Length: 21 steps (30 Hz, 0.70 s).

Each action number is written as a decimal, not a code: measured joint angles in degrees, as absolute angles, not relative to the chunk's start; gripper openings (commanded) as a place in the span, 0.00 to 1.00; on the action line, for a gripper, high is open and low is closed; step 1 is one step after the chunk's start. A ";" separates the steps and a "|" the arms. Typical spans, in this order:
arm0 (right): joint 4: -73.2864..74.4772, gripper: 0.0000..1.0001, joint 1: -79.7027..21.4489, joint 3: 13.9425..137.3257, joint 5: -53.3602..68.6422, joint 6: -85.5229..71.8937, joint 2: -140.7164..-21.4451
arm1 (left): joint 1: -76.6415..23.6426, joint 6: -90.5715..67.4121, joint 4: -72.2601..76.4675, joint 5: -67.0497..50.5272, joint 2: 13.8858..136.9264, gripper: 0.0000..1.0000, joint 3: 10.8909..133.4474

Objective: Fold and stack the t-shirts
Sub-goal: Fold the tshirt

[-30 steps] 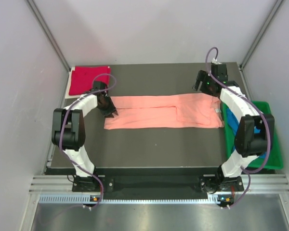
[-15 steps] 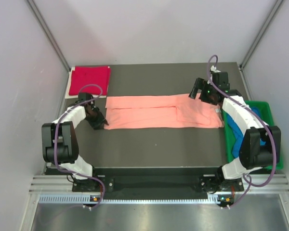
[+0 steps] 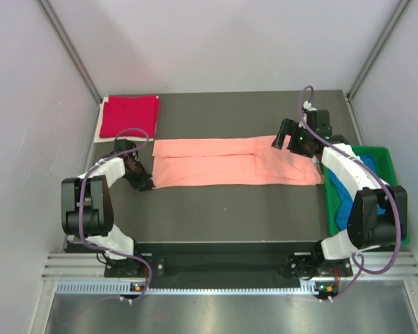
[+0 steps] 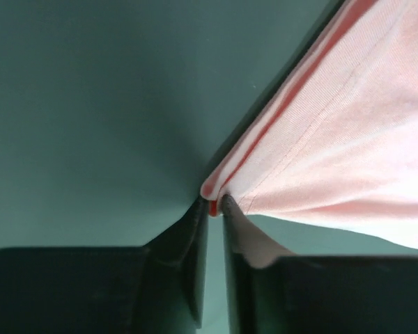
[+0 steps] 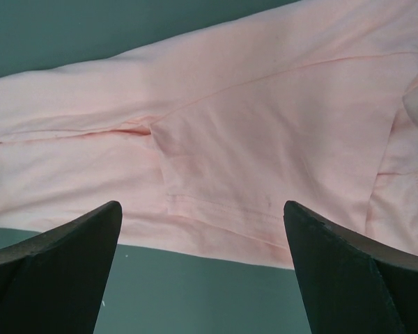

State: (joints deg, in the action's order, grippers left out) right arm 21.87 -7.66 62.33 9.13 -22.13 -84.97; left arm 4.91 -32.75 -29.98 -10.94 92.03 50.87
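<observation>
three tees: the salmon-pink t-shirt (image 3: pixel 223 161) lies as a long strip. the left gripper (image 4: pixel 212 205) pinches its near left corner; the right gripper (image 5: pixel 202 216) hovers spread wide over its right part. the crimson-red t-shirt (image 3: pixel 129 115) sits beyond its far left corner, and the blue t-shirt (image 3: pixel 343 202) sits right of it in the green tray (image 3: pixel 373 149).

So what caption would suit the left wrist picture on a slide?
Left gripper pinching a folded edge of the salmon-pink t-shirt over the dark table.
</observation>
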 measured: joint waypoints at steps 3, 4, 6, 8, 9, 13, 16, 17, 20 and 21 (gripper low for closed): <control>21.76 1.00 -7.66 61.89 9.10 -22.11 -84.07 | 4.84 -33.47 -29.80 -9.28 91.94 0.00 50.74; 21.89 1.00 -7.66 61.80 9.10 -22.11 -83.81 | 4.75 -33.67 -29.85 -8.84 91.74 0.00 50.72; 21.87 1.00 -7.66 61.78 9.10 -22.11 -83.40 | 4.62 -34.02 -30.09 -7.38 91.42 0.00 50.72; 21.89 1.00 -7.70 61.78 9.04 -22.13 -83.18 | 4.62 -34.39 -30.35 -6.02 91.09 0.00 50.68; 21.93 1.00 -7.73 61.78 8.80 -22.15 -83.13 | 4.62 -34.63 -30.41 -5.30 90.85 0.00 50.50; 23.00 1.00 -7.90 61.21 6.87 -22.46 -82.48 | 5.13 -36.21 -30.59 -3.81 89.12 0.00 48.77; 24.32 1.00 -8.12 59.96 4.40 -23.00 -81.12 | 7.22 -38.06 -30.41 -5.13 87.31 0.00 46.50; 25.04 1.00 -8.16 59.70 3.38 -23.24 -80.62 | 8.27 -38.74 -30.41 -5.63 86.56 0.00 45.63; 26.48 1.00 -8.19 59.33 -0.45 -24.23 -78.85 | 11.03 -40.56 -31.07 -5.76 83.64 0.00 43.09; 26.76 1.00 -8.16 59.20 -1.43 -24.71 -78.13 | 11.53 -40.97 -31.70 -4.89 82.46 0.00 42.35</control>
State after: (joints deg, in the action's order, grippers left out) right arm 26.76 -8.16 59.20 -1.43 -24.71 -78.13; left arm 11.53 -40.97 -31.70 -4.89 82.46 42.35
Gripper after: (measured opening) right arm 0.996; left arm 0.011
